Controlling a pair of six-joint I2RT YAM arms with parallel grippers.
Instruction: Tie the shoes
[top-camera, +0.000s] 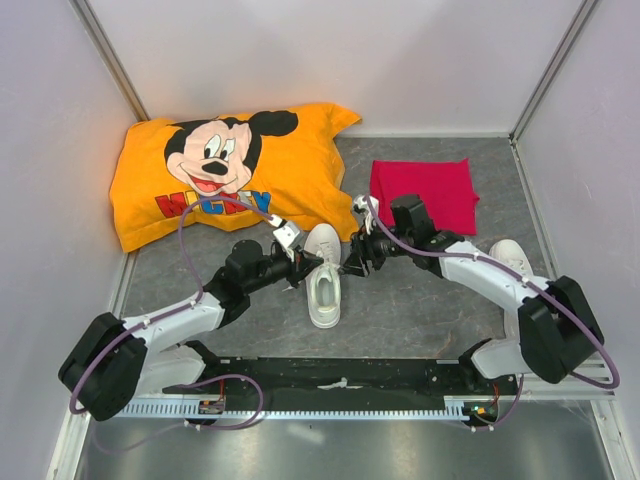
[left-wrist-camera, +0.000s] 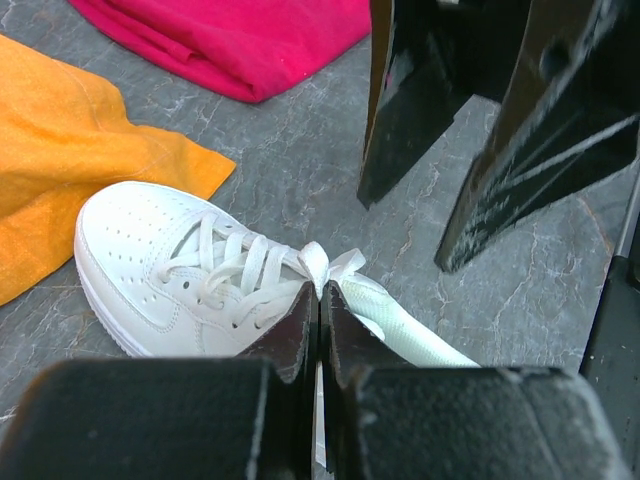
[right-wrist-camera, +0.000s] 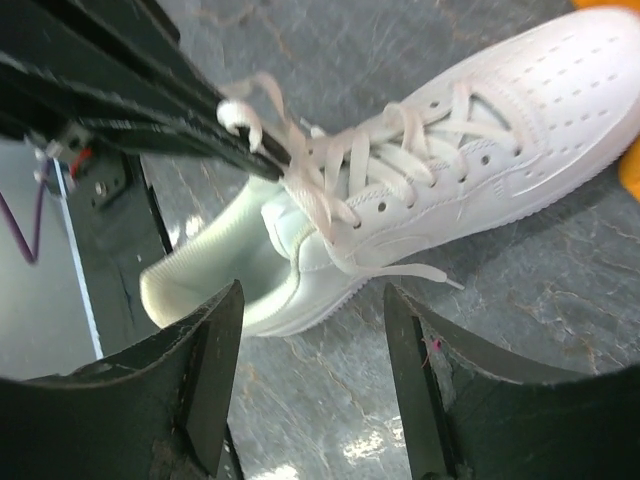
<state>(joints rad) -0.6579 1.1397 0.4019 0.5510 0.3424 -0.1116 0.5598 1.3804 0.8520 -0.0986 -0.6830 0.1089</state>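
Note:
A white shoe (top-camera: 323, 277) lies on the grey mat between my two grippers, toe toward the orange pillow. My left gripper (top-camera: 306, 262) is shut on a white lace (left-wrist-camera: 322, 268) at the top of the shoe's tongue (left-wrist-camera: 160, 260), holding it pulled up. In the right wrist view the left gripper (right-wrist-camera: 262, 152) pinches that lace (right-wrist-camera: 245, 112) above the shoe (right-wrist-camera: 480, 140). My right gripper (top-camera: 352, 262) is open and empty just right of the shoe, its jaws (right-wrist-camera: 312, 300) wide apart over the mat by the sole. The other lace end (right-wrist-camera: 420, 272) hangs loose over the shoe's right side. A second white shoe (top-camera: 511, 256) sits at the right, partly behind the right arm.
An orange Mickey pillow (top-camera: 230, 170) lies at the back left, its corner close to the shoe's toe (left-wrist-camera: 70, 170). A folded red cloth (top-camera: 422, 192) lies at the back right (left-wrist-camera: 240, 40). Walls close in on three sides. The black base rail (top-camera: 340, 380) runs along the near edge.

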